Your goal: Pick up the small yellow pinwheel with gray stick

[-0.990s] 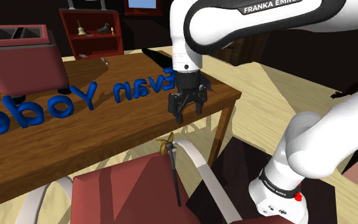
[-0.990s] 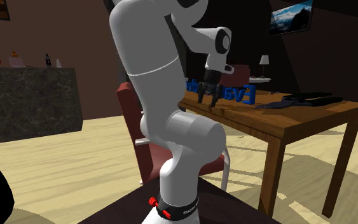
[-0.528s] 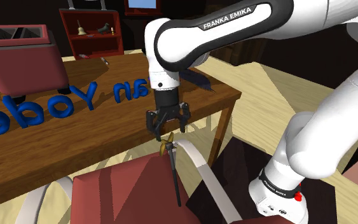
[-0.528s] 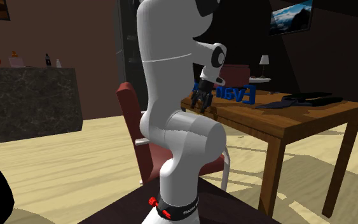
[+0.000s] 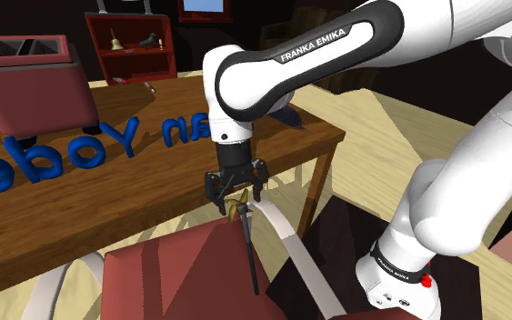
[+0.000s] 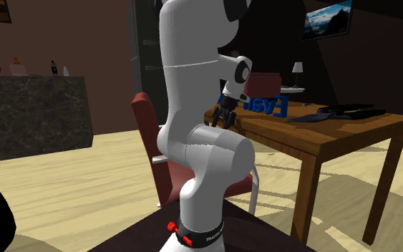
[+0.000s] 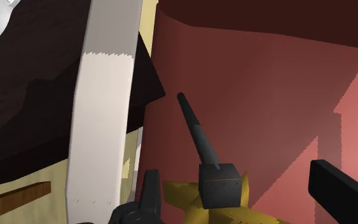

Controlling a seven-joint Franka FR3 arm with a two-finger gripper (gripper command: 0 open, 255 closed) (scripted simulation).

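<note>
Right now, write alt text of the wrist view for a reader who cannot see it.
The open black pincer straddles the head of a yellow pinwheel, one finger standing on either side of it. The pinwheel's dark grey stick runs away from the pincer across a red chair, with a white armrest alongside.

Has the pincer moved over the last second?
Yes. In the shoulder view the pincer has come off the table edge, down and left, and now hangs open just above the pinwheel.
</note>
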